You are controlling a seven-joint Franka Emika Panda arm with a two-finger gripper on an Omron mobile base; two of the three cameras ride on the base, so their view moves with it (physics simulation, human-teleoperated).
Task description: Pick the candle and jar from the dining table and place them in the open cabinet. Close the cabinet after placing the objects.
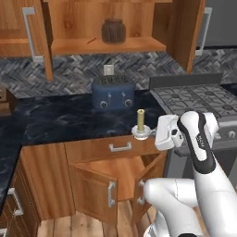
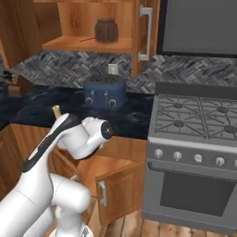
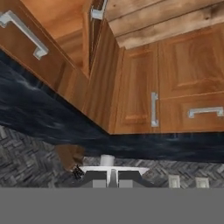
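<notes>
Kitchen: gas stove (image 2: 196, 115), blue toaster (image 1: 113, 92), wood cabinets (image 1: 106, 23).

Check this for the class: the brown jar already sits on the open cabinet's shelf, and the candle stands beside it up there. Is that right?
Not quite. The jar is on the cabinet shelf, but the candle is not beside it. The left base view shows it lower down, in front of the edge of the dark marble counter, held in the gripper.

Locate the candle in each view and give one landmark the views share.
Left base view: the candle is held in the gripper, off the counter, centre.
Right base view: just its yellow tip pokes up behind the arm, left of centre.
Hand view: I cannot make the candle out.
Shared landmark: the blue toaster, behind the candle against the backsplash.
</notes>
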